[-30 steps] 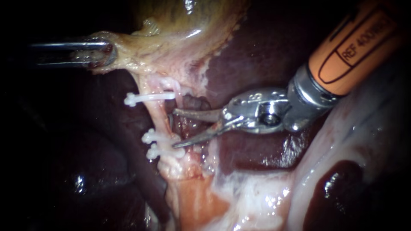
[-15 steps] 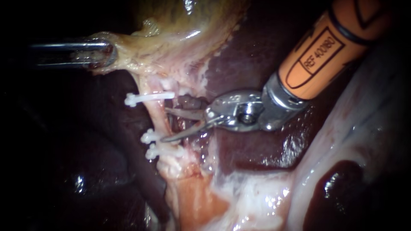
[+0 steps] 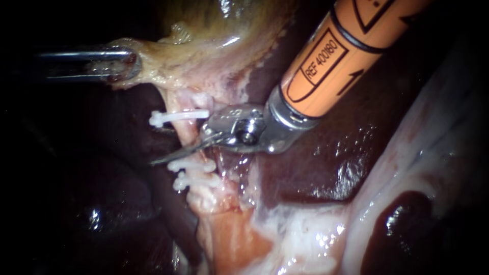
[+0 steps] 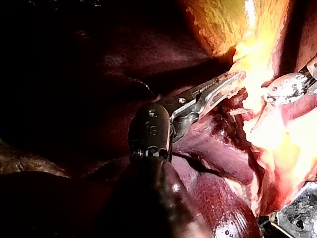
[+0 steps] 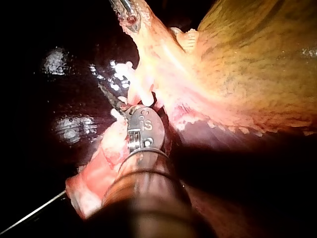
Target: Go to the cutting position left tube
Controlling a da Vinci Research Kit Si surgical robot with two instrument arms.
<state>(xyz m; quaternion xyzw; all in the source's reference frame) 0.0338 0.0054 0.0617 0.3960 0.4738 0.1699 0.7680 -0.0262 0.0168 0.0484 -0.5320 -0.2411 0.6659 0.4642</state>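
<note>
The left tube (image 3: pixel 187 136) runs nearly upright, left of centre in the endoscope view, from the pale tissue under the gallbladder (image 3: pixel 224 30) down towards lower centre. It carries three white clips. The upper clip (image 3: pixel 175 116) sits high on the tube. The middle clip (image 3: pixel 191 164) and the lowest clip (image 3: pixel 195 179) sit close together further down.

The right instrument (image 3: pixel 173 155) enters from the upper right. Its orange shaft (image 3: pixel 331 56) ends in a metal wrist (image 3: pixel 239 131) just right of the tube. One thin blade lies across the front of the tube, in the bare stretch between the upper clip and the middle clip. Its tip reaches past the tube's left edge. The second blade is hidden behind the tube. The blades stand apart with the tube between them and are not closed on it.

The left instrument (image 3: pixel 122 63) enters from the upper left. Its jaws are clamped on the pale lower edge of the gallbladder. In the left wrist view the left instrument (image 4: pixel 213 91) holds that edge from two sides, and the right instrument (image 4: pixel 290 89) lies beyond it. Dark liver (image 3: pixel 326 168) fills the right centre of the endoscope view.
</note>
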